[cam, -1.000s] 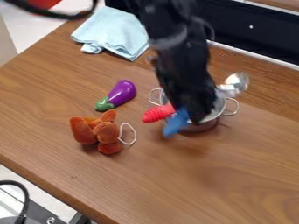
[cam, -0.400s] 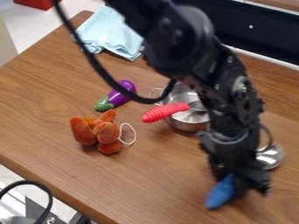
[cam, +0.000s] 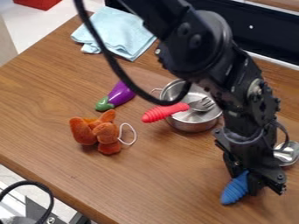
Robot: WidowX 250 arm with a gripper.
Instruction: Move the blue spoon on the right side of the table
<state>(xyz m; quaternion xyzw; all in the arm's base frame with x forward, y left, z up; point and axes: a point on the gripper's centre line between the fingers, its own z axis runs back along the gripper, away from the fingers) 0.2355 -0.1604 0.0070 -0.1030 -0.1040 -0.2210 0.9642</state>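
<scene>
The main part of the task seems to be done: the blue spoon [cam: 235, 190] is at the right side of the table [cam: 158, 179], past the metal pot [cam: 192, 125]. What is left, I think, is to release it and go away. The arm [cam: 201, 43] comes from the top edge, and the gripper [cam: 255, 183] hangs downward, its fingers closed around the handle. Whether the spoon touches the wood, I cannot tell.

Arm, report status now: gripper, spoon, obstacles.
Gripper closed on blue spoon. Spoon over table's right side. Pot nearest, red-handled fork in it; neither looks in the way.
</scene>
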